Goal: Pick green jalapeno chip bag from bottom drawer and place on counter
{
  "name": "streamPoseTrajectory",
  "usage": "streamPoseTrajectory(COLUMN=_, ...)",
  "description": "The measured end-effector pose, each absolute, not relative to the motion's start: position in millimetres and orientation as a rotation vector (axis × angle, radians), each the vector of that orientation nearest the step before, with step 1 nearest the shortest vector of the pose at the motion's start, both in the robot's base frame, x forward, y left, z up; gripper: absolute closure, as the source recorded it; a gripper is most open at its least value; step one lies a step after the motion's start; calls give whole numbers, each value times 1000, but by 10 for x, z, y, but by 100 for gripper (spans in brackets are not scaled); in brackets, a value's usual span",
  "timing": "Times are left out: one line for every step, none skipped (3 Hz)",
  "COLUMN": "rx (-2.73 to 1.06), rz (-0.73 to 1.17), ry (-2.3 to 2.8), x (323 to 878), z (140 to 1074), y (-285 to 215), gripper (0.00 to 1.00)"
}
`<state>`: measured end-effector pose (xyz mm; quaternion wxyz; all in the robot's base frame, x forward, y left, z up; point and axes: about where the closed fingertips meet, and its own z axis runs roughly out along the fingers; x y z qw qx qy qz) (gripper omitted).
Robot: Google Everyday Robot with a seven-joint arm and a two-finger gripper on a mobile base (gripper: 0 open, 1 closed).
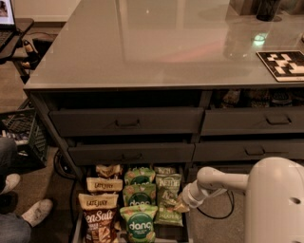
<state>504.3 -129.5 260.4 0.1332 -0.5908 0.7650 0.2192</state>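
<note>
The bottom drawer (75,228) is pulled out below the cabinet and holds rows of chip bags. The dark olive-green jalapeno chip bag (168,186), marked "Kettle", lies in the right column of the drawer. My gripper (182,205) is at the end of the white arm, low over the drawer's right side. It is at the right edge of the olive bag, about halfway down it. The glossy grey counter (156,42) spans the top of the view, well above the drawer.
Brighter green "dang" bags (139,224) fill the middle column and tan "Late July" bags (99,216) the left. Closed drawers (127,122) stand above. A black-and-white marker tile (284,64) and a dark cup (267,9) sit on the counter's right. A person's shoes (33,211) are at the left.
</note>
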Motion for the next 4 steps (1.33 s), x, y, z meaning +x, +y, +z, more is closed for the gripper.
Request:
streamPoseTrajectory(rx=-1711, rz=615, ry=2208, x=5069, z=2967, y=-1263, gripper=100)
streamPoseTrajectory(rx=-1722, rz=576, ry=2190, x=5155, z=3303, y=-1240, gripper=100)
streamPoseTrajectory(rx=-1751, rz=509, ry=2156, x=5361, z=3666, y=-1231, gripper=100)
streamPoseTrajectory(rx=-1751, rz=509, ry=2156, x=5361, z=3666, y=-1231, gripper=100)
